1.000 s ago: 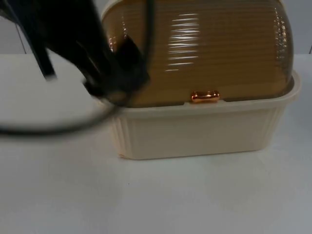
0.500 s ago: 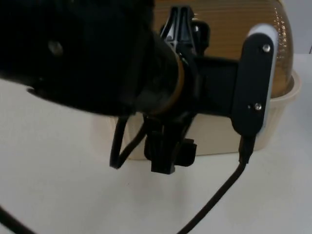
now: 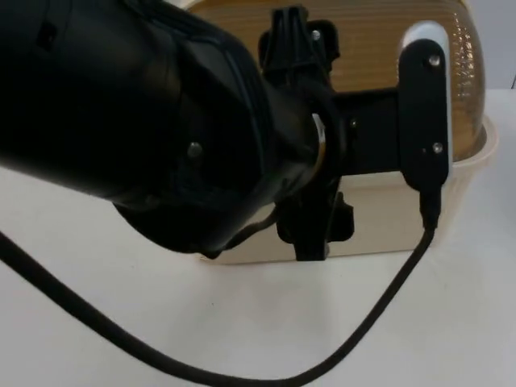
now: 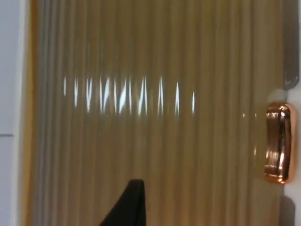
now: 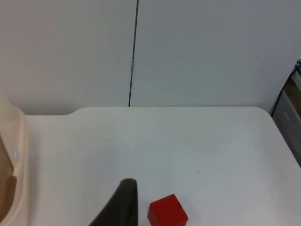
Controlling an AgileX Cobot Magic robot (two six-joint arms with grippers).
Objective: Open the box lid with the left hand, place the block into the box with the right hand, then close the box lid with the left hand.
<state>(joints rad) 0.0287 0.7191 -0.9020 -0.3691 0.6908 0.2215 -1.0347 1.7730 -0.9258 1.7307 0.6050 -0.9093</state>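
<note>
Left arm (image 3: 161,137) hides much of the box (image 3: 459,173); lid (image 4: 141,117) shut

A ribbed, see-through amber lid (image 4: 155,141) lies close before the camera, its grooves running up and down. A row of short white light streaks crosses the ribs. A shiny copper-coloured handle (image 4: 278,142) sits at the lid's edge, against a cream strip of the box (image 4: 294,141). One black fingertip (image 4: 128,207) of the left gripper stands in front of the lid. A pale wall (image 4: 11,94) borders the lid's far side.
</note>
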